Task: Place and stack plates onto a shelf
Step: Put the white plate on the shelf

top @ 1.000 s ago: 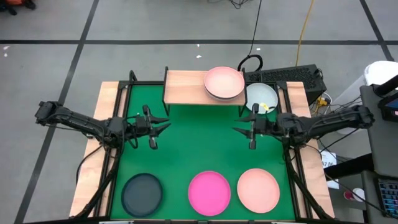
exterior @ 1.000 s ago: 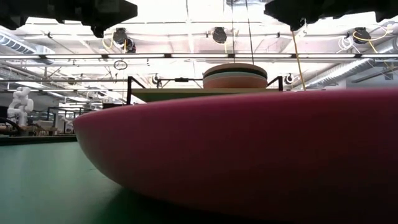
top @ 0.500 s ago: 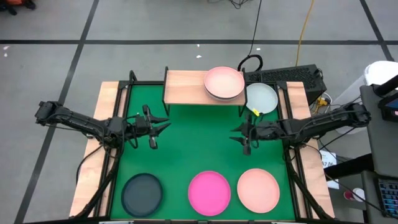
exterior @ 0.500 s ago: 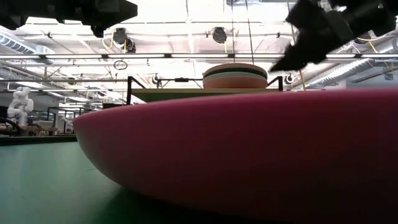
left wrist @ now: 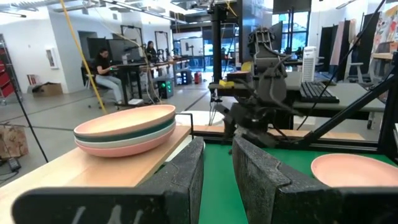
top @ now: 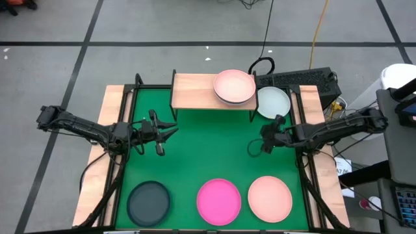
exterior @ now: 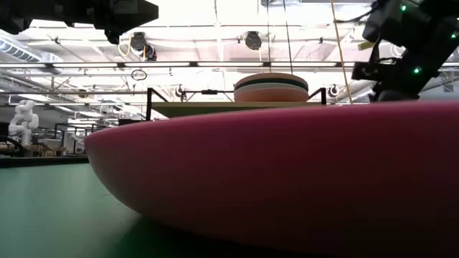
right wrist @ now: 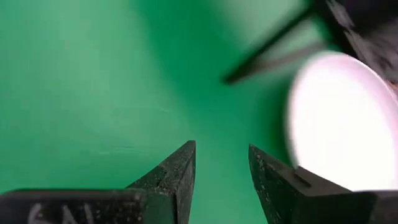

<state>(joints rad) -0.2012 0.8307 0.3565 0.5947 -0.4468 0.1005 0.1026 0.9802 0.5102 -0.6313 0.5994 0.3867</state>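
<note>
Right gripper [top: 255, 149], fingers parted and empty, nearer than the left gripper [top: 170, 129] to the white plate [top: 272, 102] beside the shelf [top: 194, 90].

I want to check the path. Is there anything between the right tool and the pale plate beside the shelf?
Nothing visible does. The right tool hangs over bare green mat, and the pale plate lies uncovered beside the shelf.

Green mat [top: 208, 149], magenta plate [top: 219, 201], peach plate [top: 270, 198], dark grey-teal plate [top: 149, 202], light-wood shelf [top: 192, 90]
</note>
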